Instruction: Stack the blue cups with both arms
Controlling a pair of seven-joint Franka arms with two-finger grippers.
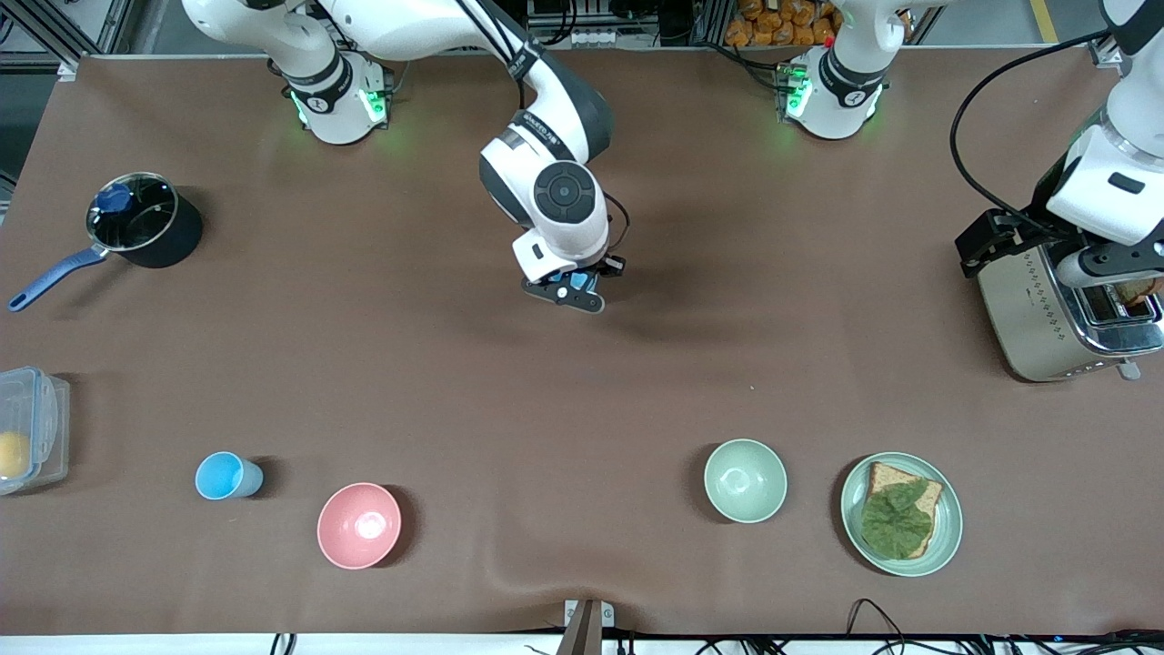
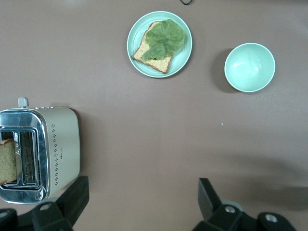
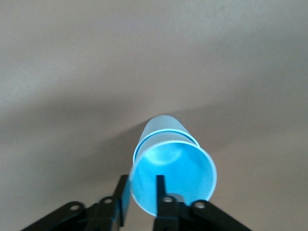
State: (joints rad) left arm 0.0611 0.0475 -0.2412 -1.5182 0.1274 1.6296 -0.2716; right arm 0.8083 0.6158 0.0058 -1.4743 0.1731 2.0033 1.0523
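Observation:
My right gripper (image 1: 569, 293) hangs over the middle of the table, opening at the rim of a light-blue cup (image 3: 173, 175), with one finger inside it and one outside. The cup sits nested in another blue cup, its bottom toward the table. In the front view the wrist hides most of it. A third light-blue cup (image 1: 227, 476) stands on the table near the front edge, toward the right arm's end. My left gripper (image 1: 987, 241) is open and empty above the table beside the toaster, with its fingers (image 2: 72, 199) spread wide.
A pink bowl (image 1: 358, 526) sits beside the standing cup. A pale green bowl (image 1: 745, 480) and a plate (image 1: 953, 523) with bread and lettuce lie toward the left arm's end. A toaster (image 1: 1046, 318), a dark pot (image 1: 145, 223) and a plastic box (image 1: 32, 428) stand at the ends.

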